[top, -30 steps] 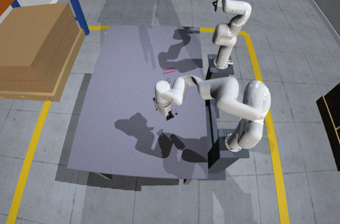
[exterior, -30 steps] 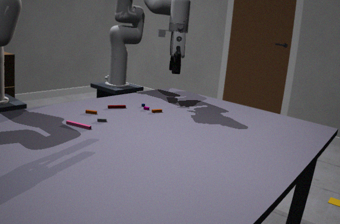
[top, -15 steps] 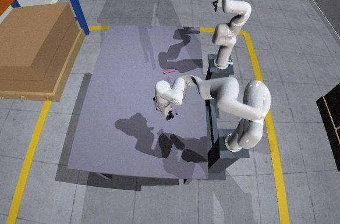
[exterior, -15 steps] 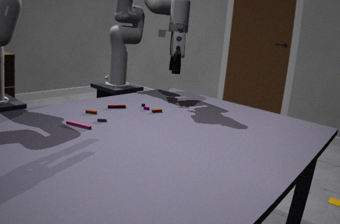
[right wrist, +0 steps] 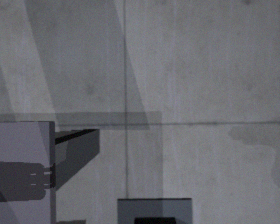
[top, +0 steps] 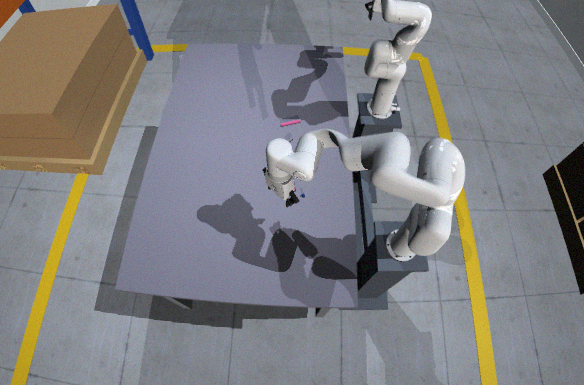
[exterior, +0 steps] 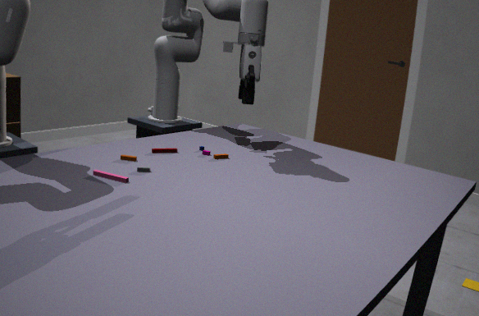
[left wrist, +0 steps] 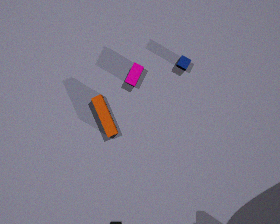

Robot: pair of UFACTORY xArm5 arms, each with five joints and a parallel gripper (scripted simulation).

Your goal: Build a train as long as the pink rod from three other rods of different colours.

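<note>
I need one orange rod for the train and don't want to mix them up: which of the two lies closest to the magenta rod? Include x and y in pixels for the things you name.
The orange rod (exterior: 221, 156) (left wrist: 104, 116) beside the magenta rod (exterior: 206, 153) (left wrist: 134, 74); the other orange rod (exterior: 129, 158) lies beyond the red rod (exterior: 164, 150).

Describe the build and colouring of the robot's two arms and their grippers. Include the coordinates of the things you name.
Both arms are glossy white with rounded, tubular segments and pale ring-shaped base flanges. The left gripper (top: 292, 201) (exterior: 247, 101) has a whitish body and black fingers; the right gripper (top: 369, 11) shows black fingers too.

The bench (top: 200, 147) (exterior: 287, 223) looks matt and finely speckled; the floor (top: 500, 147) resembles dull concrete. Glossy white plastic or painted metal covers the arms. The door (exterior: 369, 38) looks like brown wood.
</note>
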